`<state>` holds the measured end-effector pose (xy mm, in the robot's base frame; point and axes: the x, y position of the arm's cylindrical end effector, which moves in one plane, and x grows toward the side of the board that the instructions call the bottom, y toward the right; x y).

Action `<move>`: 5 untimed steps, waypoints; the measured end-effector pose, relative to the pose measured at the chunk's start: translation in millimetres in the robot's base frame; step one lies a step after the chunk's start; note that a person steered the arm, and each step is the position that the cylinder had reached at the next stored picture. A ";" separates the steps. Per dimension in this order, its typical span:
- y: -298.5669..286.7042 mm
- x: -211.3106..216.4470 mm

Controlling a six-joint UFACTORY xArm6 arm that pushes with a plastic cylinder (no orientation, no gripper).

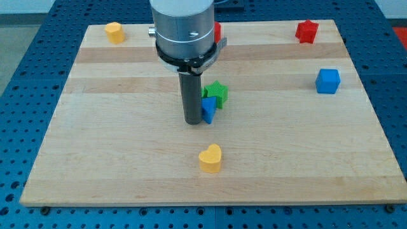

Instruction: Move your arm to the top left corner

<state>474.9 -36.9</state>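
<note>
Two yellow blocks [210, 158], two blue [328, 81], two red [306, 31], one green star [217, 93]. The rod stands upright mid-board, my tip [193, 122] bare, touching the small blue block [208, 109].

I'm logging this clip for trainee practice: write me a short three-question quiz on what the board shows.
1. True or false: my tip touches the yellow heart block.
2. Which block sits nearest the view's top left corner? A) yellow block B) blue cube C) red star block
3. Which colour is the block behind the small blue block beside my tip?

Key: 1 false; 2 A; 3 green.
</note>
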 end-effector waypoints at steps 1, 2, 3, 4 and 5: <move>-44.0 2.8; -111.9 3.3; -170.3 -30.4; -212.3 -79.9; -230.7 -123.4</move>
<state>351.5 -267.6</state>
